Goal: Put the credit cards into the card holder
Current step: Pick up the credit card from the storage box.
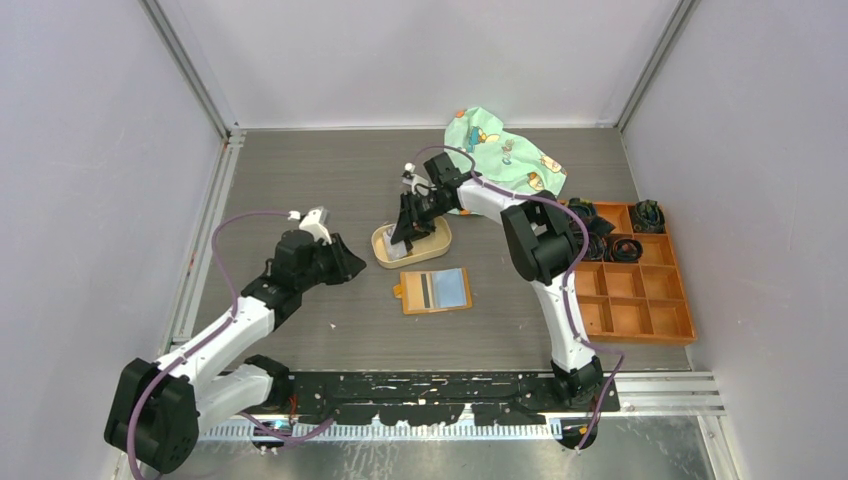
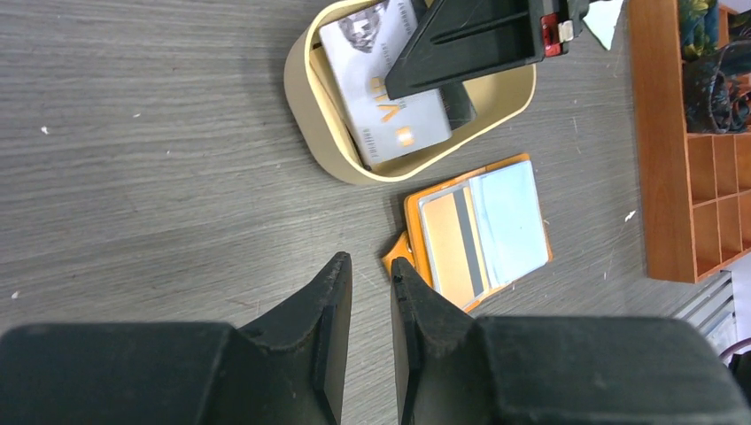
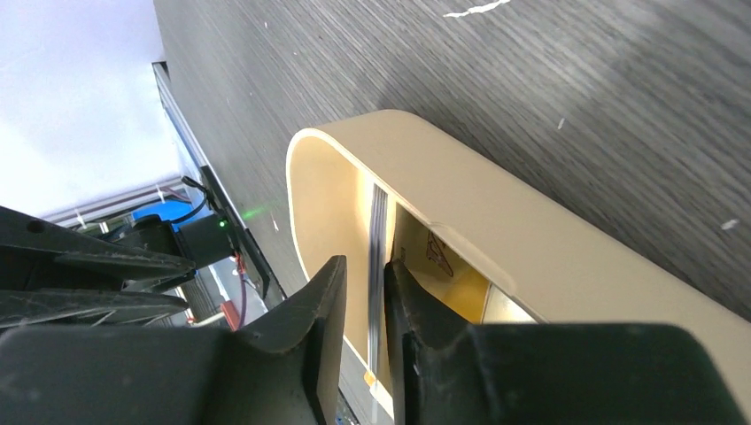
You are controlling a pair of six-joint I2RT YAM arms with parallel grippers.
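Viewing from above: right gripper [image 1: 404, 238] was seen lowered into the oval tray [image 1: 445, 238]; the card holder [image 1: 410, 300] lay open just in front of the tray, apart from it.
Left wrist only: a grey card [image 2: 383, 93] was seen leaning inside the tray; the holder's striped inside [image 2: 452, 252] and pale blue sleeves [image 2: 509, 221] lay side by side.
Right wrist only: the grey card's edge stood between the right fingers, jaws nearly together; a firm clamp could not be confirmed.
Left arm pose: left gripper [image 2: 367, 301] hovered above the table near the holder's corner, jaws slightly parted, nothing between them.
Right arm pose: elbow raised, wrist pitched down over the tray.
Cut off: compartment box [image 2: 664, 177] was cropped at the frame edge; card print was unreadable.
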